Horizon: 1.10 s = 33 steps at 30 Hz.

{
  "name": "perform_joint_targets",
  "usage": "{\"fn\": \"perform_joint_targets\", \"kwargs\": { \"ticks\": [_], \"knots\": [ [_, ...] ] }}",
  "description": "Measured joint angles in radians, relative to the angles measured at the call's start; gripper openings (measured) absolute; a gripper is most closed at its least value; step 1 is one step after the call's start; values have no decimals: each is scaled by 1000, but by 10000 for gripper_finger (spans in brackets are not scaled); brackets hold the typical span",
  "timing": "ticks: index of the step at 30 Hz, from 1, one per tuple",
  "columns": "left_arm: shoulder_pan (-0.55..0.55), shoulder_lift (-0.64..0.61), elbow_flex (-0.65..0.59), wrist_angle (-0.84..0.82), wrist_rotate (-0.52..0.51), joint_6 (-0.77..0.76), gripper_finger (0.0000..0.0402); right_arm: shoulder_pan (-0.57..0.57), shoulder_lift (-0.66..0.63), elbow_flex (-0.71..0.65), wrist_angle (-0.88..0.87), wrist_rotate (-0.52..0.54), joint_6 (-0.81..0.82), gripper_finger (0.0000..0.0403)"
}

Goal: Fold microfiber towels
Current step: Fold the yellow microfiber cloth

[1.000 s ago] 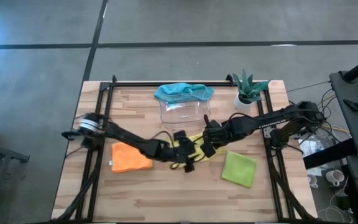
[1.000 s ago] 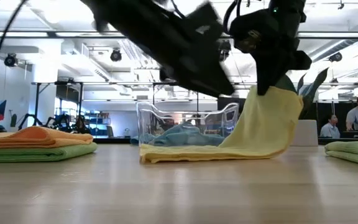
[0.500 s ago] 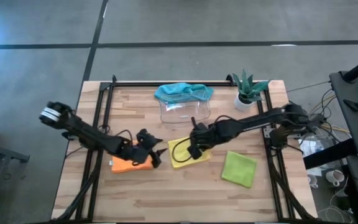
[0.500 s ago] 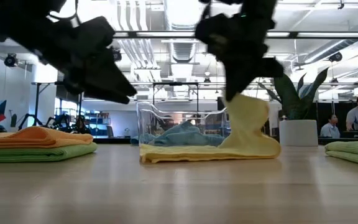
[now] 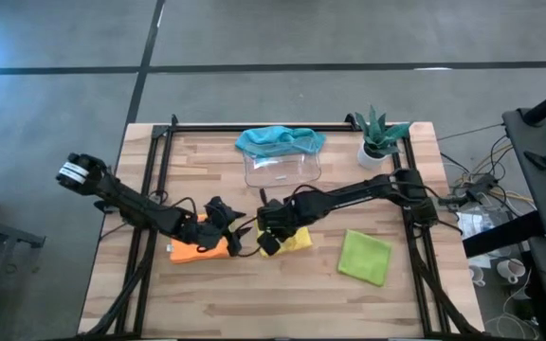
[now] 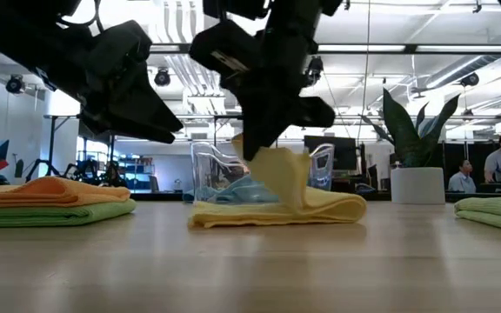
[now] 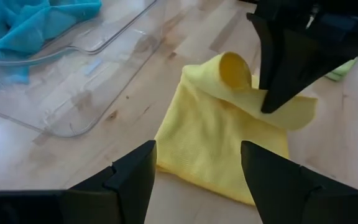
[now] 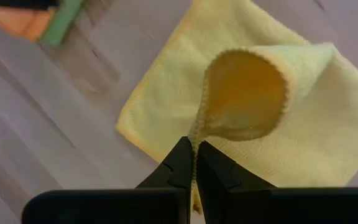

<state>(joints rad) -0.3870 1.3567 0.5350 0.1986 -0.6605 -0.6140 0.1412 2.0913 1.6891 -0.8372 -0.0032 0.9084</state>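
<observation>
The yellow towel (image 5: 290, 242) lies near the middle of the table (image 5: 254, 303), just in front of the clear plastic tray (image 5: 282, 169). Most of it rests flat; in the low view its flat part runs long from left to right (image 6: 277, 211). One edge is lifted and curled over into a loop, which the right wrist view shows as a rounded fold standing above the flat layer (image 8: 247, 93). The right gripper (image 5: 271, 230) is pinched tight on that raised edge, its fingers (image 8: 179, 165) pressed together with the hem between them, and holds it over the towel's left part.

The left gripper (image 5: 227, 225) hangs just left of the yellow towel, above the right edge of the orange towel (image 5: 190, 250), its fingers (image 7: 132, 177) spread wide and holding nothing.

The orange towel lies folded on a lime green towel (image 6: 55, 213), the two stacked to the left. A second lime green towel (image 5: 364, 256) lies folded flat to the right, set askew to the table edge and clear of the yellow one. The teal blue towel (image 5: 278, 139) is bunched over the tray's far rim. A small potted plant (image 5: 379, 137) stands at the far right corner. Bare wood lies open along the table's near side, in front of all the towels.
</observation>
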Motion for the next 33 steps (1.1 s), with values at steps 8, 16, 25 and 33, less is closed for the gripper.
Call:
{"fn": "perform_joint_targets", "kwargs": {
  "ticks": [8, 16, 25, 33],
  "knots": [
    [0, 0, -2, -2, 0, 1, 219, -11, 9, 31, 13, 6, 8, 9],
    [0, 0, -2, -1, 2, 1, 219, -11, 10, -22, 138, 9, 26, 9],
    [0, 0, -2, 0, 3, 1, 219, -17, 10, -65, 204, 42, 55, 47],
    [0, 0, -2, -31, 14, -1, 219, -15, 8, -78, 364, 26, 10, 137]
  ]
}}
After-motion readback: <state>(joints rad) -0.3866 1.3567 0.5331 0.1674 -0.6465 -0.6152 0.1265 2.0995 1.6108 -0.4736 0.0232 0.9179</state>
